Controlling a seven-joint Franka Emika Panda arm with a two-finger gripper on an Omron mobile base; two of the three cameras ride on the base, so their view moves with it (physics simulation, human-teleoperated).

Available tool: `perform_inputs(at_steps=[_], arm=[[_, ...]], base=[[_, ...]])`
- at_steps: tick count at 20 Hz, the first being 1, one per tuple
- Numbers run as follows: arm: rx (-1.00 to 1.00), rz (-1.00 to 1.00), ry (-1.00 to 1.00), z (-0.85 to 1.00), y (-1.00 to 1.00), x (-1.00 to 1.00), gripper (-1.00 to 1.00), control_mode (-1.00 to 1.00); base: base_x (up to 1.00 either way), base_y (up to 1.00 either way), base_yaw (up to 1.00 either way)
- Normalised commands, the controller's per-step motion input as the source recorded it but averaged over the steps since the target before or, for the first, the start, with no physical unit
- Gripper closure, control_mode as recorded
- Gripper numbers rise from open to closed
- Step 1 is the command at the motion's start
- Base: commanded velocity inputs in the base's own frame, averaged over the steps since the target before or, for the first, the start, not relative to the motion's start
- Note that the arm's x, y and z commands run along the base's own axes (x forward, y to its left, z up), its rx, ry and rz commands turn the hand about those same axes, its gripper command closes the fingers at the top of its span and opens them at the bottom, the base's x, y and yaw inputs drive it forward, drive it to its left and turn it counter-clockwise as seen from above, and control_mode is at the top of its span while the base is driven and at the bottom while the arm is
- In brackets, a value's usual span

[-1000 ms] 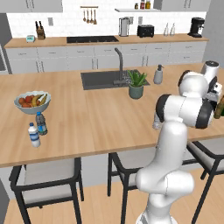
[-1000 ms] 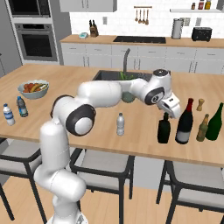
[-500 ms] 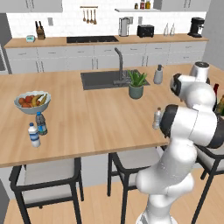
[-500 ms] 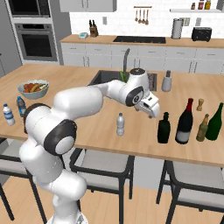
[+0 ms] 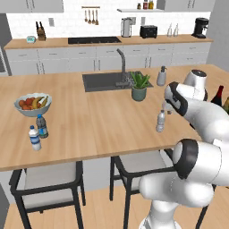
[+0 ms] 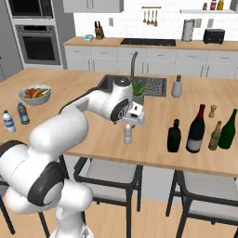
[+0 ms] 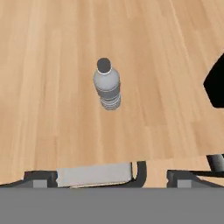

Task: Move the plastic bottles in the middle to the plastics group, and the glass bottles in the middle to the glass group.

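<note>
The small clear plastic bottle (image 5: 160, 121) (image 6: 128, 134) (image 7: 107, 89) with a dark grey cap stands upright near the island's front edge. My gripper (image 6: 132, 119) (image 5: 166, 106) (image 7: 111, 177) hovers just above it, open and holding nothing. To the right stand the squat black bottle (image 6: 174, 137) and the tall dark wine bottle (image 6: 196, 130) (image 5: 218, 95) with its red top. The olive-green glass bottle (image 6: 228, 130) is farther right. At the far left of the island stand the white-labelled bottle (image 5: 34, 137) (image 6: 8, 122) and the blue-labelled bottle (image 5: 41, 126) (image 6: 22, 113).
A fruit bowl (image 5: 32, 105) (image 6: 35, 94) sits behind the two small bottles. A sink (image 5: 105, 80), a potted plant (image 5: 139, 86) and a soap dispenser (image 5: 161, 76) lie behind the gripper. A wooden shaker stands among the glass bottles. Stools (image 5: 49, 179) stand along the front edge.
The arm has swung left, away from the glass bottles, and now hangs over the small clear bottle. The gripper stayed open and no bottle has moved.
</note>
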Motion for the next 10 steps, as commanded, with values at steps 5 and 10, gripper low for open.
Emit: perform_inputs(at_steps=[5, 10], arm=[[-0.17, 0.48, 0.06, 0.17, 0.83, -0.11, -1.0, -1.0], [-0.21, 0.02, 0.0, 0.06, 0.06, 0.13, -1.0, -1.0]], base=[[0.0, 0.0, 0.0], [0.0, 0.0, 0.0]])
